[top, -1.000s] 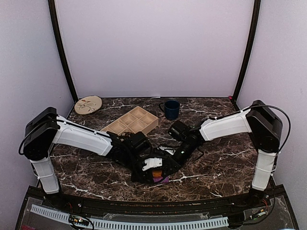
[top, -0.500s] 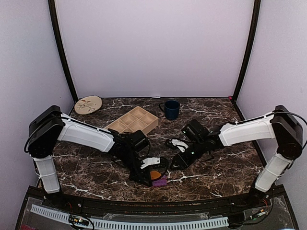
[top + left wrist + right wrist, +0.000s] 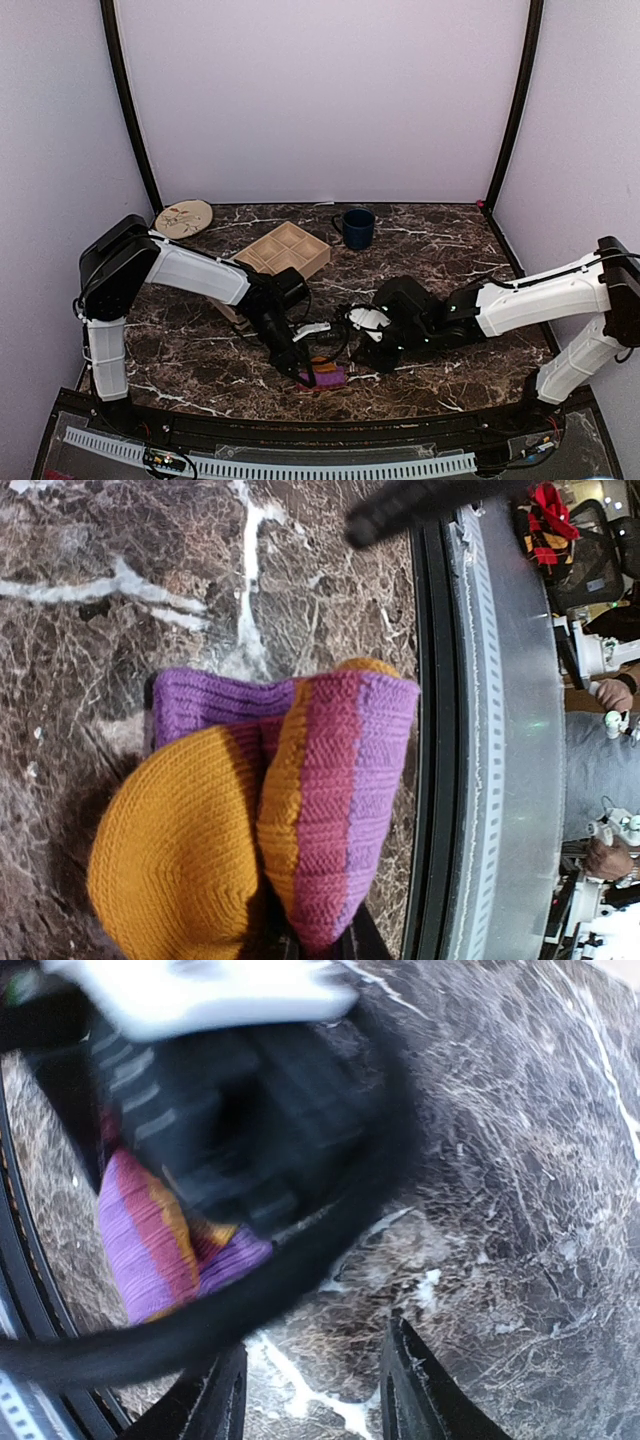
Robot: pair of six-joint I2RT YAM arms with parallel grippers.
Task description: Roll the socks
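- Your left gripper (image 3: 306, 372) is nearly closed, pinching the purple striped sock (image 3: 300, 780). The sock is bunched into a small bundle on the marble table (image 3: 450, 260), close to the near edge and roughly midway between the two arms.
- That pinch looks meant to stop the folded layers springing apart. The rounded orange end is tucked against the purple-and-red band, and the bundle rests on the tabletop rather than hanging.
- Your right gripper (image 3: 315, 1400) is about half open with nothing between its fingers. It sits low over bare marble just right of the bundle, aimed toward it.
- I read that as standing ready to help tuck or take over; it touches nothing.
- You cannot pick out the brown argyle sock with certainty; the dark shapes beside the left wrist are too unclear to name.
- The roll looks partly formed, not finished.
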